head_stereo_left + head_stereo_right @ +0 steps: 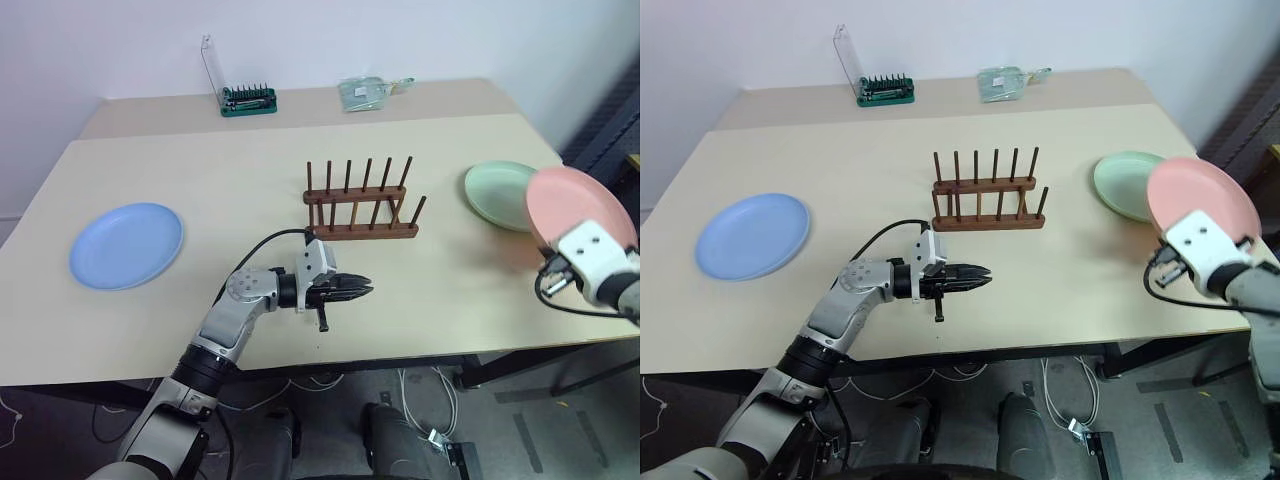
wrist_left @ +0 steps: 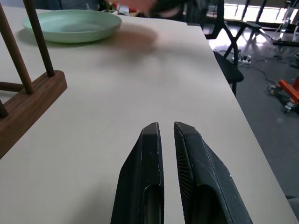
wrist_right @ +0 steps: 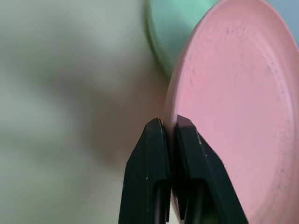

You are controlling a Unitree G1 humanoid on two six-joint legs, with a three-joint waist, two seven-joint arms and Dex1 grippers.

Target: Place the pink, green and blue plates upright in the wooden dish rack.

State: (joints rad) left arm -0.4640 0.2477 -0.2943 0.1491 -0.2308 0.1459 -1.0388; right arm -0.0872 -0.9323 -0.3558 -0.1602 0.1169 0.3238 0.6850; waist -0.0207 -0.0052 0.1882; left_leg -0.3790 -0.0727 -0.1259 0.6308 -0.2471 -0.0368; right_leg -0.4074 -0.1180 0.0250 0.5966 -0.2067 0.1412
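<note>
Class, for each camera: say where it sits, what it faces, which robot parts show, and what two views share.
Left and right eye: head, looking down over table; both arms.
Left wrist: along shut left claw, toward rack and green plate.
Right wrist: along right claw pinching pink plate.
Both wrist views share the green plate.

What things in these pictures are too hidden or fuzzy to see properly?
- Right gripper: head views hide its fingers behind its white wrist housing.
- Pink plate: lower rim hidden by that housing; in the right wrist view, cut off by the edge.
- Green plate: right side covered by the pink plate.
- Wooden dish rack: in the left wrist view, cut off by the edge.
- Packet at the table's far edge: too small to identify.
</note>
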